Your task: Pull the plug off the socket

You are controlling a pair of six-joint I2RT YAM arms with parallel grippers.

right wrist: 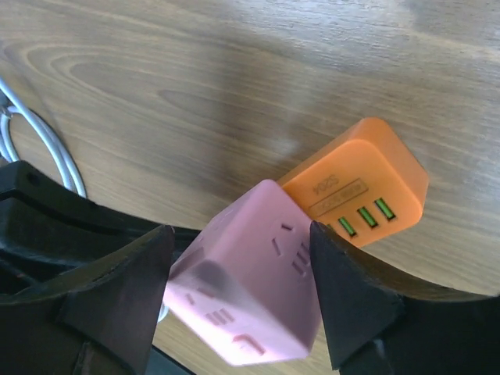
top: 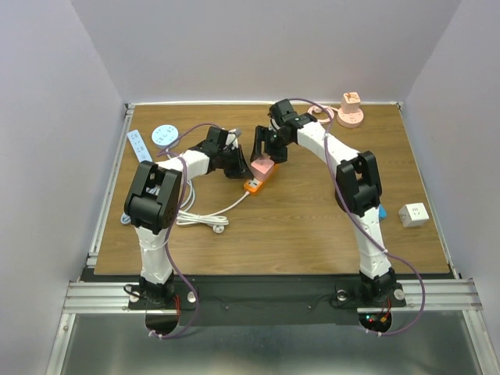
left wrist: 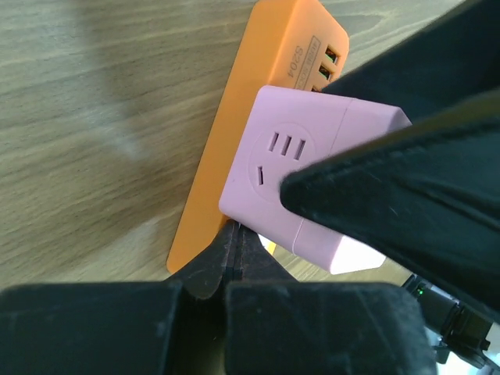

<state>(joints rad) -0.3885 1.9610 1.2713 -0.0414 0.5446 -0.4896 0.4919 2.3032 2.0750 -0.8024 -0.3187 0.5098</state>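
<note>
An orange power strip [top: 251, 186] lies mid-table with a pink cube plug [top: 263, 167] standing on its far end. My right gripper [top: 266, 155] comes down from above and is closing on the cube. In the right wrist view its fingers [right wrist: 125, 289] sit on both sides of the tilted, slightly blurred cube [right wrist: 250, 289], with the strip [right wrist: 367, 172] behind it. My left gripper [top: 238, 168] is shut with nothing between its fingers. In the left wrist view its closed tips [left wrist: 230, 250] press on the strip [left wrist: 234, 117] just beside the cube [left wrist: 297, 156].
A white cable [top: 203, 219] loops at the left by the left arm. A white power strip [top: 138, 144] and a pale blue round disc [top: 164, 134] lie far left. A peach round socket [top: 350, 109] stands far right; a white cube [top: 413, 214] sits at the right edge.
</note>
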